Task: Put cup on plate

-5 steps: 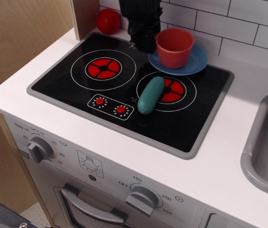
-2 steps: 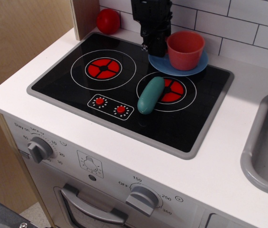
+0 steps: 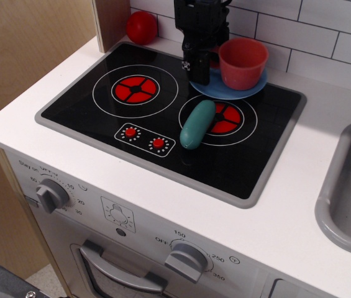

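The orange-red cup (image 3: 243, 63) stands upright on the light blue plate (image 3: 220, 90) at the back right of the black toy hob. My black gripper (image 3: 204, 61) hangs from above right against the cup's left side. Its fingers (image 3: 192, 62) stand a little apart, and some red of the cup shows between them. The gripper hides the plate's back left rim and the cup's handle.
A teal oblong toy (image 3: 197, 123) lies on the front right burner, just in front of the plate. A red ball (image 3: 141, 27) sits in the back left corner by a wooden panel (image 3: 110, 22). A grey sink (image 3: 349, 186) is at the right. White tiles form the back wall.
The cup moved right with the gripper and now rests on the plate. The plate shifted slightly left. The fingers have parted beside the cup.
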`<state>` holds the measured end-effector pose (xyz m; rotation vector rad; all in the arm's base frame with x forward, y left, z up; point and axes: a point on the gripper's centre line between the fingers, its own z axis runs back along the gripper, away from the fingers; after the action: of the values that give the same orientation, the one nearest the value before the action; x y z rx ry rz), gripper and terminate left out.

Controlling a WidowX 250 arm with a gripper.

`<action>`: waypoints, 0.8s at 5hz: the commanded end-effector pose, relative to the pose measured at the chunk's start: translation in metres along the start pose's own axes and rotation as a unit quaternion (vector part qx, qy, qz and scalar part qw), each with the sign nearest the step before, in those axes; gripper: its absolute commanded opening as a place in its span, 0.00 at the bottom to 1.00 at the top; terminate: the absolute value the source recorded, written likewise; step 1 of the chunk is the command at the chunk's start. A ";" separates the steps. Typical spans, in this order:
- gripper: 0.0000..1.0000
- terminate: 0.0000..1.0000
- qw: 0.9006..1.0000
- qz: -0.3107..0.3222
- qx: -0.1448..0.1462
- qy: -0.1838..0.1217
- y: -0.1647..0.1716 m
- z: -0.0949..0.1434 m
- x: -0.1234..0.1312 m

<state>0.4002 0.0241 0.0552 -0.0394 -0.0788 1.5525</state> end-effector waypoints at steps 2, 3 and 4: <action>1.00 0.00 0.996 0.035 -0.064 -0.054 -0.004 0.042 0.044; 1.00 0.00 0.996 0.037 -0.061 -0.059 -0.002 0.043 0.055; 1.00 0.00 0.997 0.024 -0.057 -0.043 0.009 0.048 0.061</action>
<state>0.3829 0.0784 0.0703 -0.0182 -0.1461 1.5952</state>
